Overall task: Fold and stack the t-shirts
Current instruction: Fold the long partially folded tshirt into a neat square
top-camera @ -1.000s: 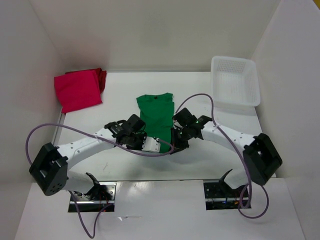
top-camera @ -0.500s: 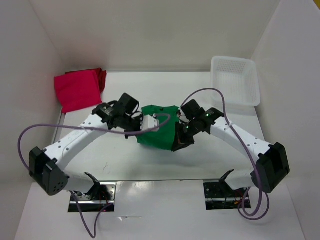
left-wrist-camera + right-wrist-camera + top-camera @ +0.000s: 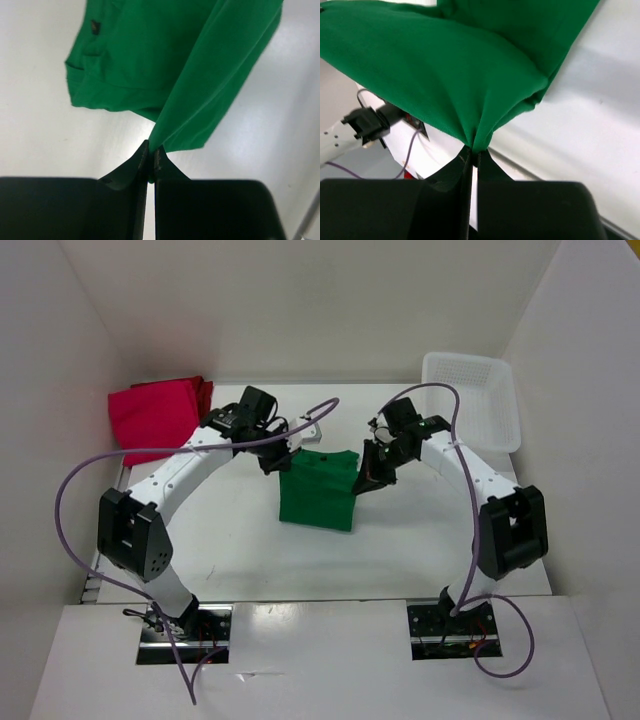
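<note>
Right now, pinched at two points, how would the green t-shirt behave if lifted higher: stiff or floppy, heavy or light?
Probably floppy: the green t-shirt drapes and creases between the shut left jaws and right jaws. Likely light, since thin pinches of cloth seem to carry its raised edge. Such small pinches might slip free under a tug.

Pinching green t-shirt at far-left corner with left hand, at far-right corner with right hand, mid-desk. Lying folded at far-left corner: crimson t-shirt, overlapping dark red t-shirt. Sitting at far-right: white basket.
</note>
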